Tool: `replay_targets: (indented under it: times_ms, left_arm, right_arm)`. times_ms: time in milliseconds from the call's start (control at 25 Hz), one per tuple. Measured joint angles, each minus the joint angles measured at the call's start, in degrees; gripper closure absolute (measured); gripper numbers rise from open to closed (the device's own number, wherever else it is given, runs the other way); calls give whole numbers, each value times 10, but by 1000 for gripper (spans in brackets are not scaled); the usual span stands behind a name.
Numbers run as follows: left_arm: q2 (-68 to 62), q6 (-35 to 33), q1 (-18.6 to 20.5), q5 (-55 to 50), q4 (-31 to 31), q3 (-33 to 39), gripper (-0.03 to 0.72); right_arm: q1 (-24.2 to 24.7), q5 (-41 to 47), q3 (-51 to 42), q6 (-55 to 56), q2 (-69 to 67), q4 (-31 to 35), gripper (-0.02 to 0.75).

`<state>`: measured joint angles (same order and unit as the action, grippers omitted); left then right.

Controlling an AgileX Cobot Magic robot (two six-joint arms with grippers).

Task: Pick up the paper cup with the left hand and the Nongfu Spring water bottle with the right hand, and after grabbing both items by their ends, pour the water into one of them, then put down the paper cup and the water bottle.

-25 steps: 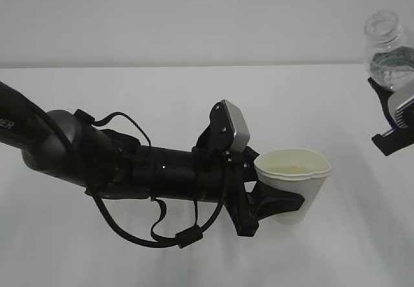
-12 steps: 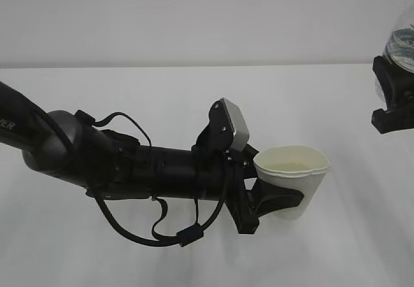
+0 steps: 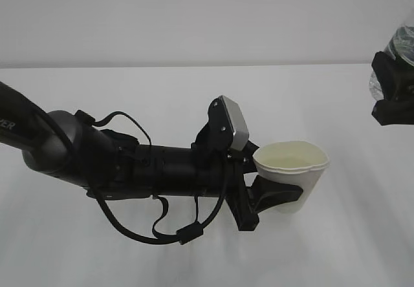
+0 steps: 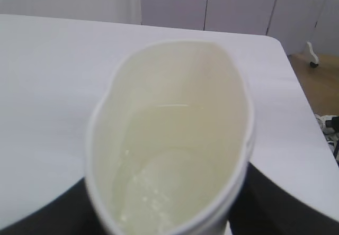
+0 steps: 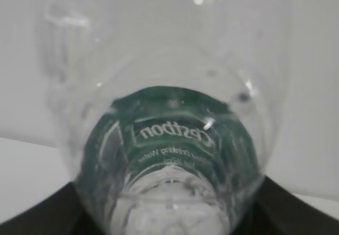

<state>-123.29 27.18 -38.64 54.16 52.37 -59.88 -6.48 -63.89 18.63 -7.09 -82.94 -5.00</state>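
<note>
White tabletop [image 3: 194, 106] runs up to a plain pale wall in the exterior view, with nothing else on it.

One paper cup [image 3: 292, 174] sits right of centre in that view, pinched low on its body by the left hand's gripper [image 3: 275, 200], whose black jaws press the wall in so that the rim goes oval. Seen from the left wrist, the cup [image 4: 169, 134] is close below the lens, and water [image 4: 159, 182] pools in its bottom, with small bubbles near the lower edge. The cup seems to hang just clear of the table, though contact cannot be ruled out.

One C'estbon water bottle [image 3: 400, 48] shows only as a sliver at the upper right edge of the exterior view, clamped in the right hand's gripper [image 3: 391, 99], well apart from the cup. In the right wrist view, the bottle [image 5: 169, 139] fills the frame neck-first, its green label readable through the clear plastic, with the jaws dark at both lower corners gripping it; how much water remains inside cannot be told.

With water already in the cup and the bottle held far off, the pouring looks finished, and putting both things down is probably the step in hand. The next move calls for lowering the cup level until its base meets the table before the jaws spread, since the squeezed wall could slop water. The bottle needs standing upright on its base.

Count: one cup, one bottle, two grippers.
</note>
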Motion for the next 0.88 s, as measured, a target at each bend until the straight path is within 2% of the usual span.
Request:
replay_targets:
  times_ms: [640, 880]
  left_arm:
    - [-1, -34, 0, 16, -26, 0, 288]
    - [-1, -35, 13, 15, -27, 0, 288]
  right_arm:
    - [0, -1, 0, 54, -95, -17, 318]
    - [0, -1, 15, 55, -134, -17, 318]
